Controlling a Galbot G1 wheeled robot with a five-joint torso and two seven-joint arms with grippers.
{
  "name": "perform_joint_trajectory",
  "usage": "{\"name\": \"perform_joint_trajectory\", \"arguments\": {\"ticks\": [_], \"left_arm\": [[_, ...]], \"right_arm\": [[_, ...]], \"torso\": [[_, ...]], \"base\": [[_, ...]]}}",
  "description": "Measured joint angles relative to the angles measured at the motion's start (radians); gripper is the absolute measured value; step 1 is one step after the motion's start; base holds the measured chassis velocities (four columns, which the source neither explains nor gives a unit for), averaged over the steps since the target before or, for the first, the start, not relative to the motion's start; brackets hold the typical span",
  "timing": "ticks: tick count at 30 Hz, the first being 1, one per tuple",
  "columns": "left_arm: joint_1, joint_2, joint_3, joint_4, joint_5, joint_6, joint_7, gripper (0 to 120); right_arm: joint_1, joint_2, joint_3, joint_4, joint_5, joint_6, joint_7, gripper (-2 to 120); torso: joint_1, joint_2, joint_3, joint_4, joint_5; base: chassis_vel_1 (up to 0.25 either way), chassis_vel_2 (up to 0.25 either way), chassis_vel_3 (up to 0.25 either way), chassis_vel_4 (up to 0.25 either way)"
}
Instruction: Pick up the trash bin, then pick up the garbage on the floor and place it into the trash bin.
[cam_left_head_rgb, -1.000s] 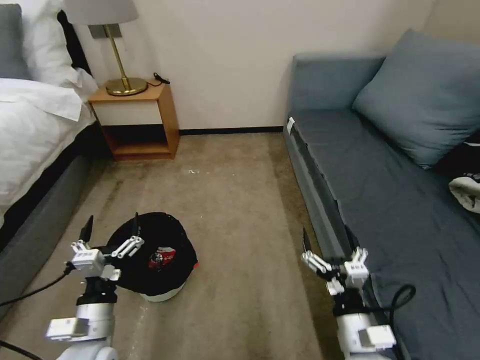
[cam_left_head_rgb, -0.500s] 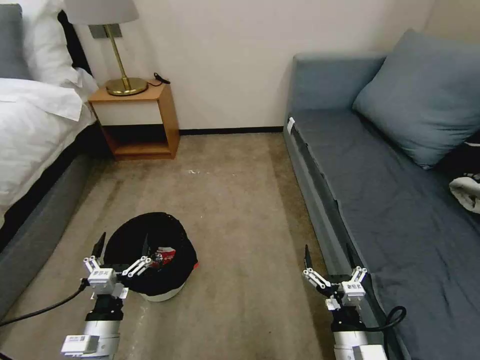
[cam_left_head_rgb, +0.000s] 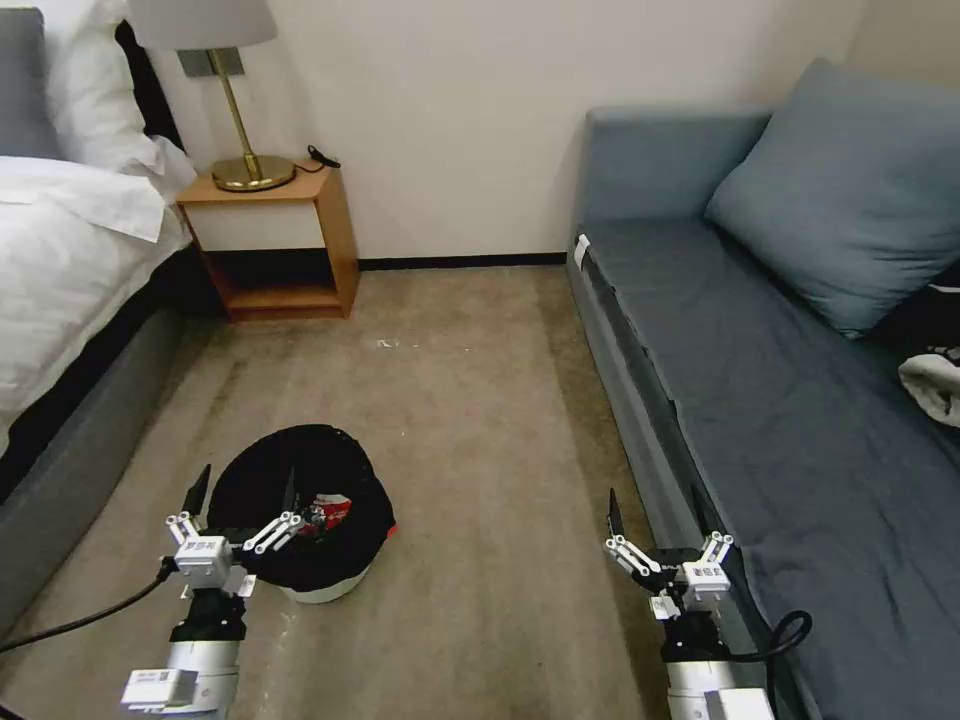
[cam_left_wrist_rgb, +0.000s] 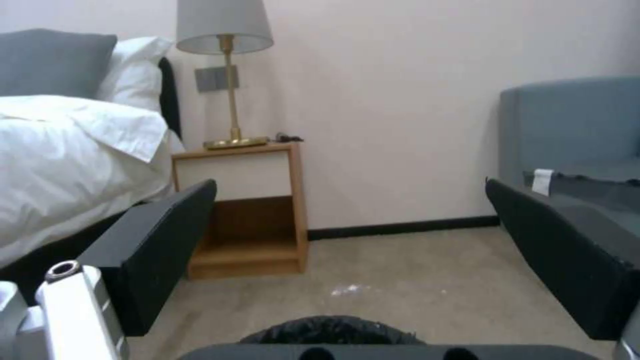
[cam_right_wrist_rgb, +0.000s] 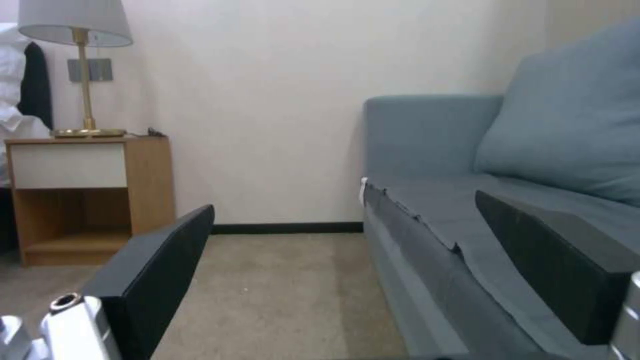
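On beige carpet (cam_left_head_rgb: 480, 400), black-lined trash bin (cam_left_head_rgb: 300, 490)

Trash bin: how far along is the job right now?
Looks done: a red packet lies inside the trash bin, which stands on the carpet. In hand: nothing; the left gripper hovers open by the bin's near rim, the right gripper open beside the sofa. Left: no more litter visible here.

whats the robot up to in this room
It is tidying litter into the trash bin, which stands on the carpet by the bed with a red snack packet already inside. The left gripper hangs open at the bin's near rim, holding nothing. The right gripper is open too, empty, low beside the sofa.
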Motion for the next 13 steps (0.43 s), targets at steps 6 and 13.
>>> {"name": "perform_joint_trajectory", "arguments": {"ticks": [6, 13], "left_arm": [[0.0, 0.0, 0.0, 0.0, -0.001, 0.001, -0.001, 100], [-0.001, 0.0, 0.0, 0.0, -0.001, 0.001, -0.002, 100]], "right_arm": [[0.0, 0.0, 0.0, 0.0, 0.001, -0.001, 0.0, 100], [0.001, -0.001, -0.001, 0.001, 0.001, -0.001, 0.0, 100]], "torso": [[0.0, 0.0, 0.0, 0.0, 0.0], [0.0, 0.0, 0.0, 0.0, 0.0]], "base": [[0.0, 0.0, 0.0, 0.0], [0.0, 0.0, 0.0, 0.0]]}}
